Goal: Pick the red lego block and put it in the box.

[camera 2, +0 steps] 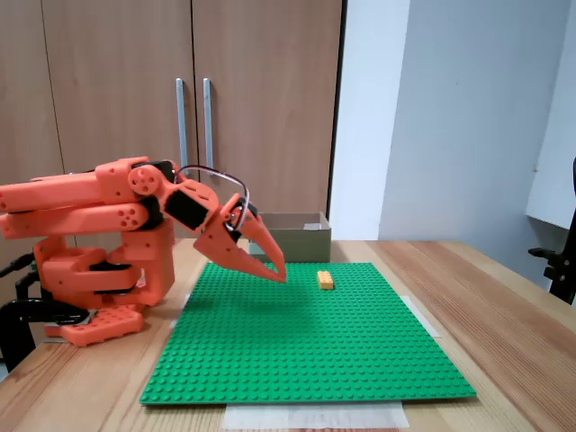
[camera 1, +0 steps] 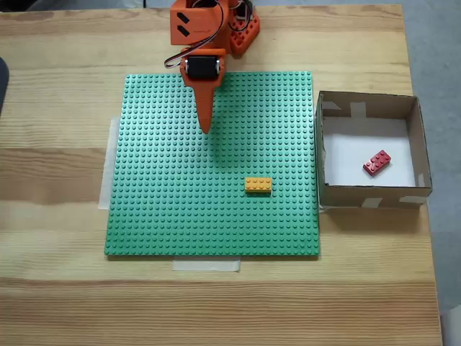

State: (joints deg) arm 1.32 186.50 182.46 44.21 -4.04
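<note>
The red lego block [camera 1: 377, 163] lies tilted on the white bottom of the box [camera 1: 418, 133], which stands right of the green baseplate in a fixed view. The box [camera 2: 292, 234] also appears behind the plate in a fixed view, its inside hidden there. My orange gripper [camera 1: 205, 127] hangs shut over the upper middle of the plate, far left of the box, with nothing held. From the side, the gripper [camera 2: 276, 273] points down just above the plate, fingers together.
A green studded baseplate [camera 1: 173, 209] is taped to the wooden table. An orange-yellow brick [camera 1: 258, 185] sits on it right of centre, also seen as the brick [camera 2: 325, 280] near the fingertips. The arm's base [camera 2: 99, 288] stands at the plate's far edge.
</note>
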